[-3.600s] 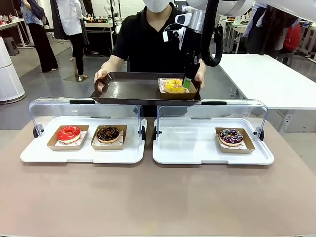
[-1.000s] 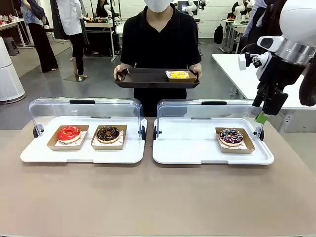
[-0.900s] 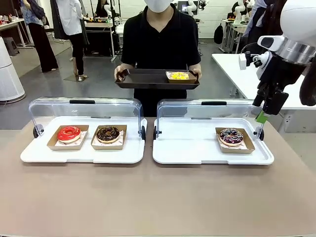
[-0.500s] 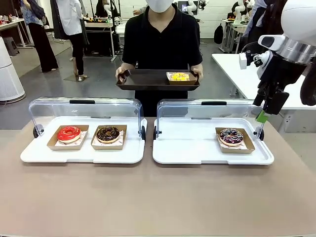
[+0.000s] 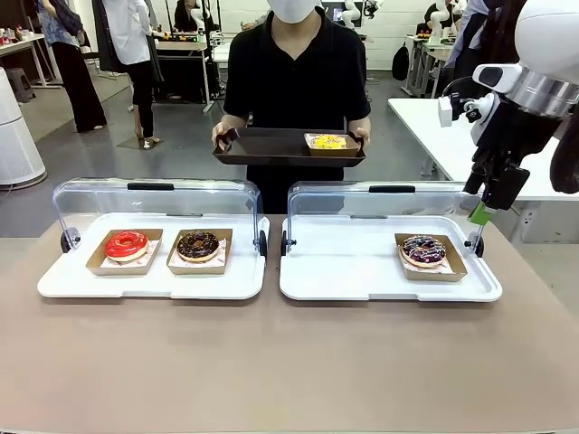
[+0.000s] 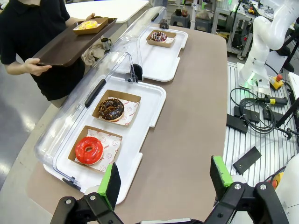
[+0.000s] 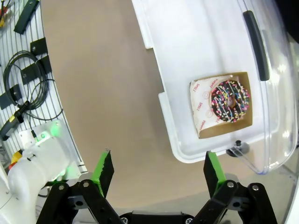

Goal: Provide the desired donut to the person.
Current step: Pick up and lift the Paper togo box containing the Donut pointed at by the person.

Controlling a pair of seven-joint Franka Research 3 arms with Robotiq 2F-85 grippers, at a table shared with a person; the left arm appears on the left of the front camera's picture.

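The person (image 5: 294, 63) in a black T-shirt stands at the far side and holds a dark tray (image 5: 262, 145) in both hands. On the tray's right end sits a yellow donut (image 5: 328, 140) in a cardboard boat, which is also in the left wrist view as the yellow donut (image 6: 88, 24). My right gripper (image 5: 479, 210) hangs open above the right edge of the table, high up and to the right of a sprinkled chocolate donut (image 7: 230, 101); its jaws (image 7: 159, 170) hold nothing. My left gripper (image 6: 164, 176) is open and empty, high above the table's left end.
Two white display trays with raised clear lids stand on the brown table. The left tray (image 5: 72, 280) holds a red donut (image 5: 126, 244) and a chocolate donut (image 5: 197, 245). The right tray (image 5: 344, 262) holds the sprinkled donut (image 5: 423, 250).
A few seconds ago my right gripper was at the yellow donut on the tray. It has since drawn back to the right, and the person has pulled the tray closer to the body.
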